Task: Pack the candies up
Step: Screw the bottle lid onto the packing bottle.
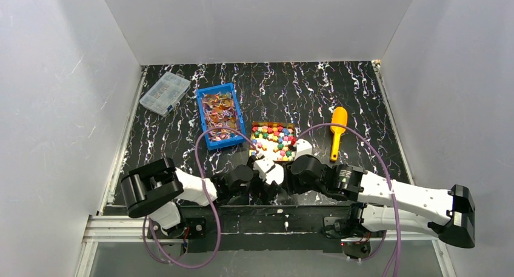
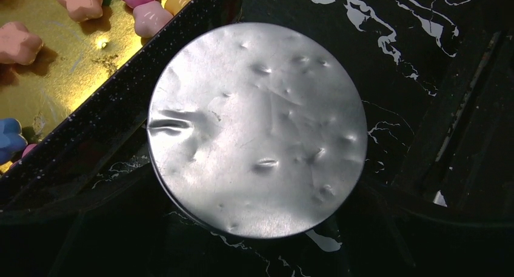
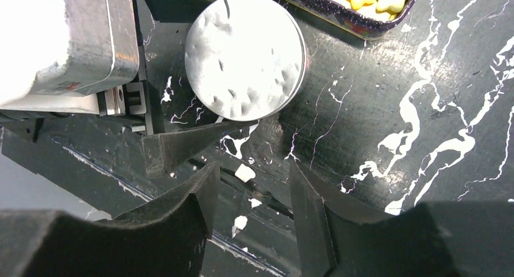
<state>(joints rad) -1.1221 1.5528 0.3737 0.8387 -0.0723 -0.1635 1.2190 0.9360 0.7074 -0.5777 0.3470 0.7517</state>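
The left claw (image 1: 265,168) straddles a dented silver disc (image 2: 257,128) beside the candies (image 1: 274,137); whether it's clamped, I can't tell. The right claw (image 3: 251,177) gapes apart.

High rear overview; both wrist close-ups down onto lid (image 2: 257,128) beside candies (image 2: 151,17)

candies (image 2: 82,1) cropped, tray (image 3: 357,23) edge cut off

No legible text, labels or numbers visible.
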